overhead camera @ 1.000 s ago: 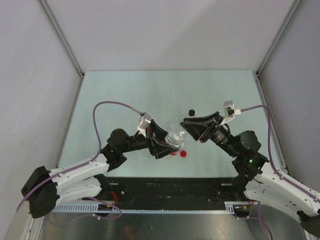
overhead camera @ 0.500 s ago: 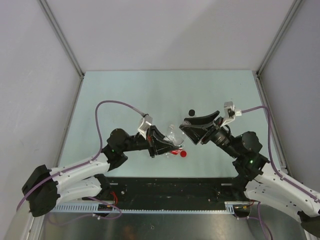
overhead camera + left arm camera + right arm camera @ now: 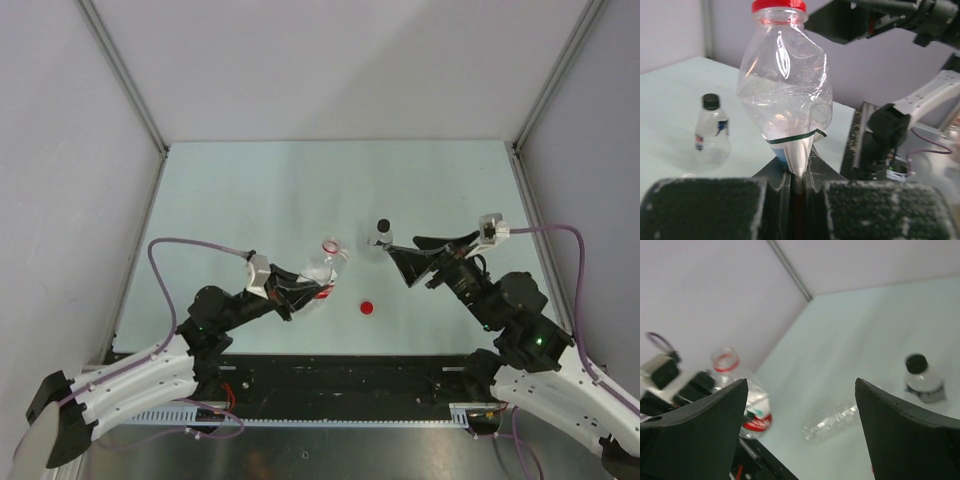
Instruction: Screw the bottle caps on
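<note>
From above, the left gripper [image 3: 305, 283] is clenched on the lower end of the held bottle [image 3: 320, 268]. This clear bottle tilts toward the far right, and the red ring [image 3: 331, 245] at its neck frames a mouth that looks uncapped. The red cap [image 3: 367, 308] lies on the table [image 3: 250, 190], to the near right of the held bottle and apart from it, between the two arms. Farther back stands the black-capped bottle [image 3: 380, 236], upright and just left of the right gripper [image 3: 405, 250]. That gripper's fingers are spread wide and grasp nothing.

In the left wrist view, the left gripper [image 3: 797, 186] has its pads nearly together. They pinch the flattened, crumpled bottom of the held bottle [image 3: 785, 90], where a fold of label is squeezed between them. The thin wall above is dented, and the red ring [image 3: 778, 5] sits at the top edge. The black-capped bottle [image 3: 712, 132] stands on the table to the left, well apart.

In the right wrist view, the right gripper [image 3: 801, 382] is released, its two dark fingers [image 3: 695, 425] far apart. Between them a lying bottle [image 3: 832, 424], clear, rests on its side on the table. The black-capped bottle [image 3: 920, 379] stands upright to the right, and the held bottle [image 3: 742, 395] is at the left.
</note>
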### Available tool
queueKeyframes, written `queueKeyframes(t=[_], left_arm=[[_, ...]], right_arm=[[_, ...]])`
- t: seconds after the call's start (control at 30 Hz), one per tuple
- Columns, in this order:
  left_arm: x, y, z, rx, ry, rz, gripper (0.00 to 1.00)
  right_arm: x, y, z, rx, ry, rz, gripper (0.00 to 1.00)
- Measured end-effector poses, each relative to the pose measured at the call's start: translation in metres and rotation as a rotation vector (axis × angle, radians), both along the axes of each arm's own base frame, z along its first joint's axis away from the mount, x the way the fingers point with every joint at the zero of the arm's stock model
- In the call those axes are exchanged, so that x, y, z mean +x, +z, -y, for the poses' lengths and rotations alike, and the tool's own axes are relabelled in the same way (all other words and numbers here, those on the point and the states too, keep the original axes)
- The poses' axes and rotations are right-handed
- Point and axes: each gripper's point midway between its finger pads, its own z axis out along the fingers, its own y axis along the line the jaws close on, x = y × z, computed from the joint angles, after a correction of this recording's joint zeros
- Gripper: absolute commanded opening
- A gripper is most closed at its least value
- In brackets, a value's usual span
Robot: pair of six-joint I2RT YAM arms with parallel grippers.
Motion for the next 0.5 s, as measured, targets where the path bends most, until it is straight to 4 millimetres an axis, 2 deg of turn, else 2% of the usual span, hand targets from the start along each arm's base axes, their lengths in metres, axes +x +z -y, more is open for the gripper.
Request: queueKeyframes(t=[0.07, 0.13, 0.23, 0.33, 0.4, 0.5], left_arm=[[0.01, -0.004, -0.008, 0.013, 0.073, 0.01, 0.0], [0.02, -0.008, -0.015, 0.028, 0.145, 0.014, 0.0], [0.033, -0.018, -0.025, 0.058, 0.241, 0.004, 0.0], [0.046, -0.031, -0.036, 0.093, 0.335, -0.02, 0.02], [0.052, -0.038, -0.041, 0.114, 0.376, -0.034, 0.01], [0.058, -0.047, -0.048, 0.136, 0.427, -0.055, 0.0]], right_arm=[[0.006, -0.019, 0.002, -0.069, -0.033, -0.07, 0.87], [0.014, -0.048, -0.002, -0.16, -0.054, -0.159, 0.85], [0.021, -0.111, -0.016, -0.347, -0.062, -0.325, 0.84], [0.016, -0.175, -0.029, -0.553, -0.056, -0.464, 0.83], [0.009, -0.206, -0.036, -0.665, -0.046, -0.512, 0.82], [-0.002, -0.238, -0.047, -0.785, -0.026, -0.541, 0.77]])
